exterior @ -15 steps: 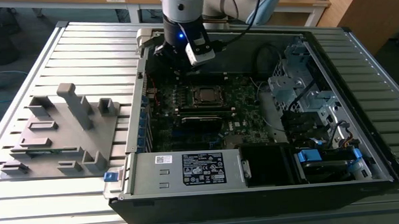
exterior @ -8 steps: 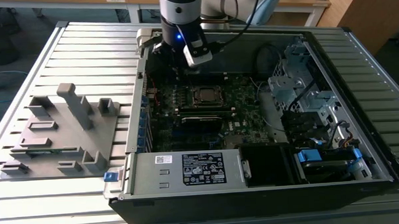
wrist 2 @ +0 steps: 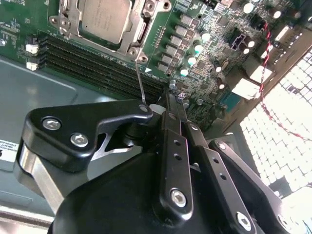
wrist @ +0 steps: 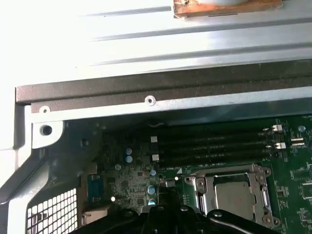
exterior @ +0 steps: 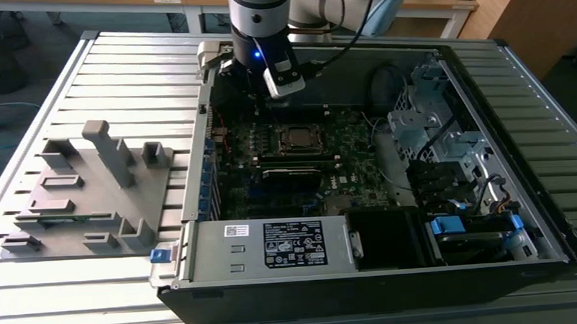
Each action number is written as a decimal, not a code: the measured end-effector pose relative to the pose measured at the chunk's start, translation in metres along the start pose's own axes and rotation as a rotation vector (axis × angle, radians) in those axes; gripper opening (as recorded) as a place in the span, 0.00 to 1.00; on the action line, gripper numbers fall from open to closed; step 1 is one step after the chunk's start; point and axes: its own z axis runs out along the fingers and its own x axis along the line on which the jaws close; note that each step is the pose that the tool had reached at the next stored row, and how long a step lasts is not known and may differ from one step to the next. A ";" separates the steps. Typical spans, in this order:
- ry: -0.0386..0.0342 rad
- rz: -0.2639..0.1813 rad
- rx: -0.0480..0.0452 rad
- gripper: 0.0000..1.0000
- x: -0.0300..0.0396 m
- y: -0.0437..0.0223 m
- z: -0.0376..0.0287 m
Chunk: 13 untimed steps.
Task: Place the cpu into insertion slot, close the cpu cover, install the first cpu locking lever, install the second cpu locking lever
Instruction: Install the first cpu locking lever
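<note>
Nearest the lens in the second wrist view: gripper (wrist 2: 171,97), clenched, tips just beside a thin locking lever (wrist 2: 140,83) rising from the socket corner. Beyond the tips: cpu (wrist 2: 105,19) seated in insertion slot (exterior: 280,139) on green circuit board (wrist 2: 214,63), framed by cpu cover (wrist: 208,190), apart from gripper.

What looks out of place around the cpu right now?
One thing: a thin locking lever stands free at a corner of the cpu cover, slanting toward the gripper, apparently not latched. The cpu sits flat under that cover.
</note>
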 end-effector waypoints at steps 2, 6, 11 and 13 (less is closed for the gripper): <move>0.0000 0.000 -0.0004 0.10 0.0000 -0.0001 0.0000; 0.0034 0.000 -0.0292 0.10 -0.0001 -0.0007 0.0001; 0.0054 0.000 -0.0490 0.10 0.0003 -0.0014 0.0012; 0.0058 0.000 -0.0505 0.10 0.0007 -0.0018 0.0019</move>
